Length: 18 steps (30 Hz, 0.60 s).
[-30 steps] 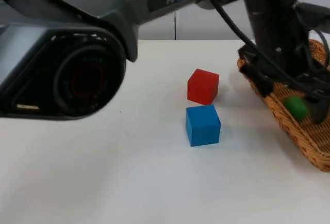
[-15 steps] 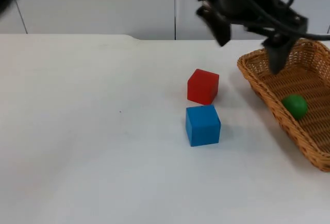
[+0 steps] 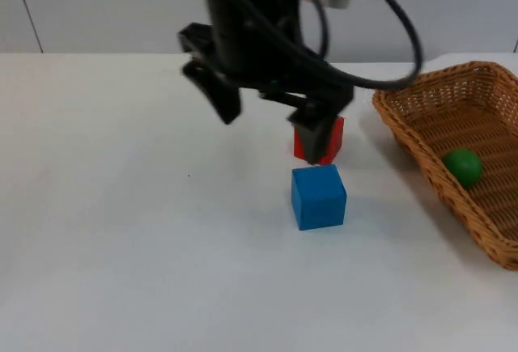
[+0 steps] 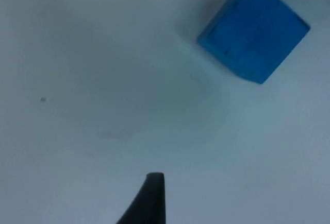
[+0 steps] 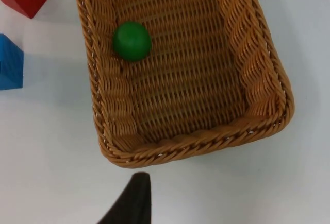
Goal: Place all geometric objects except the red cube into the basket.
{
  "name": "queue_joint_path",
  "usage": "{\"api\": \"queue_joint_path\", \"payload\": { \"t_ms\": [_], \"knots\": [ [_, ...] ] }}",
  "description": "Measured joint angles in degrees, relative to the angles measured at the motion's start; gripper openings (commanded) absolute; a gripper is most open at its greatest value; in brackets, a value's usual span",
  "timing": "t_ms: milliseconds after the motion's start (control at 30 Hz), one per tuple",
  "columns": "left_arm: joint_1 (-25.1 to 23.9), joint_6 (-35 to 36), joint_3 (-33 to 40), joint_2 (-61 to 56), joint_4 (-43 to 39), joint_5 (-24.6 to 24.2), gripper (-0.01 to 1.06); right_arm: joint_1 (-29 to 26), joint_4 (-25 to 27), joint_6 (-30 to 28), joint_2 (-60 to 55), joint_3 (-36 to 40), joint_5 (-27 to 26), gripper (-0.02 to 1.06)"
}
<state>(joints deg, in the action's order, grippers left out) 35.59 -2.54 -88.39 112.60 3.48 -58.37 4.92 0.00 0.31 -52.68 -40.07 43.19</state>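
1. The left tool (image 3: pixel 271 113) has swung across from the basket side to the middle of the tabletop (image 3: pixel 121 247) and now hangs above the 2 cubes, fingers spread wide and holding nothing.
2. A second ago that arm was over the basket (image 3: pixel 405 137) by the right edge of the tabletop; half a second ago it had lifted clear of the rim. The ball (image 3: pixel 462 166) lies in the same place in the basket at all 3 moments.
3. The blue cube (image 3: pixel 318 197) sits near the middle of the tabletop, flat, untouched, in the same spot as before. In the left wrist view it (image 4: pixel 253 31) lies ahead of the fingertip (image 4: pixel 152 195), apart from it.
4. The red cube (image 3: pixel 330 143) stands just behind the blue one, toward the far edge, partly hidden by 1 finger of the left tool. It has not moved either.
5. The right tool waits over the basket; I cannot tell how its fingers stand. Its wrist view looks down on the basket (image 5: pixel 258 69), the ball (image 5: pixel 132 40) and a corner of each cube.
6. My reading: 1 piece is in, 1 is left. The left arm looks to be sweeping on past the blue cube and the red one so close behind.
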Motion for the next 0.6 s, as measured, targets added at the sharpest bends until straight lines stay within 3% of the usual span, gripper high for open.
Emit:
{"api": "queue_joint_path", "payload": {
  "t_ms": [33,167,200,333,600],
  "knots": [
    [0.0,0.0,0.0,0.0,0.0,0.0,0.95,0.0,0.0,0.0,0.0,0.0,0.0,1.05],
    [-5.1,4.3,14.1,-11.1,0.0,6.1,0.95,0.0,0.0,0.1,0.0,0.0,-0.1,1.05],
    [-5.1,4.3,14.1,-11.1,0.0,6.1,0.95,0.0,0.0,0.1,0.0,0.0,-0.1,1.05],
    [-12.1,8.9,24.9,-20.0,-0.1,9.6,0.95,0.0,0.4,0.1,0.0,0.0,-0.1,1.05],
    [-24.9,11.3,39.1,-32.4,-0.2,10.7,0.95,0.0,0.4,0.1,0.0,0.0,-0.1,1.05]
  ]
}}
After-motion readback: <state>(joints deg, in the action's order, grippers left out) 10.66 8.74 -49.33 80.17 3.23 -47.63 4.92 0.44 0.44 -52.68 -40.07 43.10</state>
